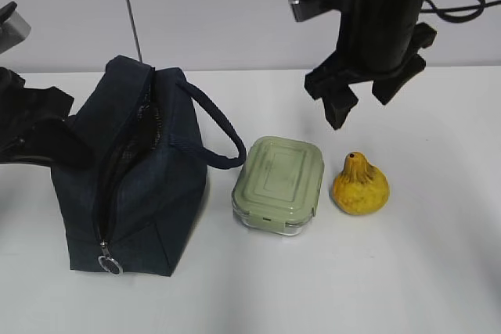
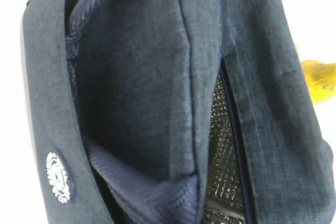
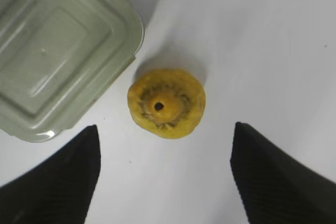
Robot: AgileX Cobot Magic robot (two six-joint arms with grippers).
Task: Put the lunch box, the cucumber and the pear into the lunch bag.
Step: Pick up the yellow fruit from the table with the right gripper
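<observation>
The pear (image 1: 360, 185) stands upright on the white table (image 1: 438, 271), its brownish neck pointing up, just to the right of the lunch box (image 1: 279, 185) and a little apart from it. From the right wrist view the pear (image 3: 166, 103) is seen from straight above, a yellow disc with a dark hole at its centre, and the lunch box (image 3: 58, 51) with its sage-green lid fills the upper left corner.

The lunch box sits closed on the table, between the pear and the lunch bag (image 1: 133, 185). The bag stands at the left, its zipper open along the top, the metal ring pull (image 1: 109, 263) hanging at the near end and the loop handle (image 1: 215, 134) arching toward the lunch box. In the left wrist view the lunch bag (image 2: 136, 77) fills the frame, with its quilted silvery lining (image 2: 223, 156) showing through the opening.

The right gripper (image 1: 368, 99) hangs above the pear, spread wide and holding nothing; its two dark fingers (image 3: 278, 177) flank the fruit well clear of it. The left gripper (image 1: 35, 134) is beside the bag's left wall; I cannot tell how far, if at all, it is open
</observation>
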